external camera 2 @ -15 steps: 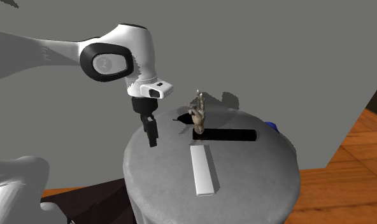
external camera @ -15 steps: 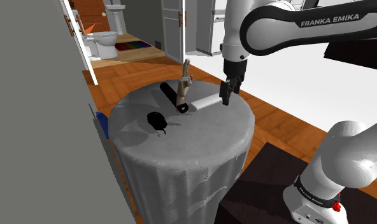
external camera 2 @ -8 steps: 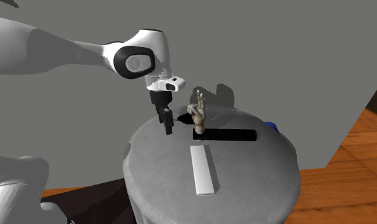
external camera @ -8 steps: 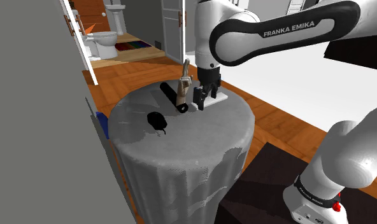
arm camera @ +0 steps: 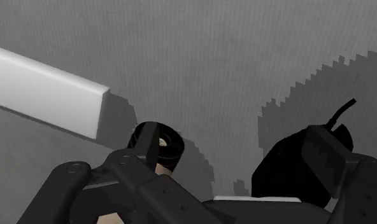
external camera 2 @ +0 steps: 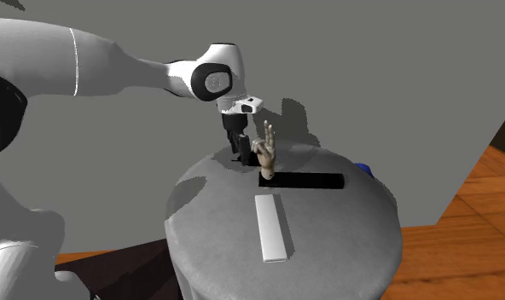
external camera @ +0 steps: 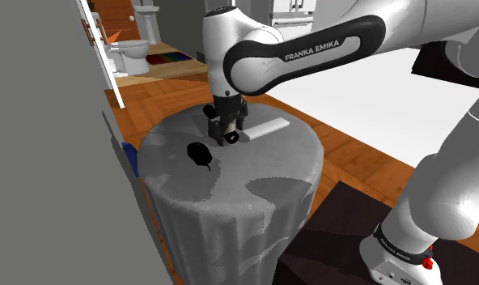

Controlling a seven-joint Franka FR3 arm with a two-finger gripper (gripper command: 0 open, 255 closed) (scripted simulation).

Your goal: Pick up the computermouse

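Gripper (external camera: 223, 137) above the grey table (external camera: 262, 190), jaws apart, holding nothing.
The black computer mouse (external camera: 199, 153) lies just beside it, untouched.

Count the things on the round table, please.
4: mouse toward the shoulder view's left; cylinder in the middle; hand model upright at its end; white bar beside it. The arm may hide more.

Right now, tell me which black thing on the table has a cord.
The mouse: a low rounded lump with a thin cord sticking out. The other black thing, the cylinder, is a long straight roll with no cord.
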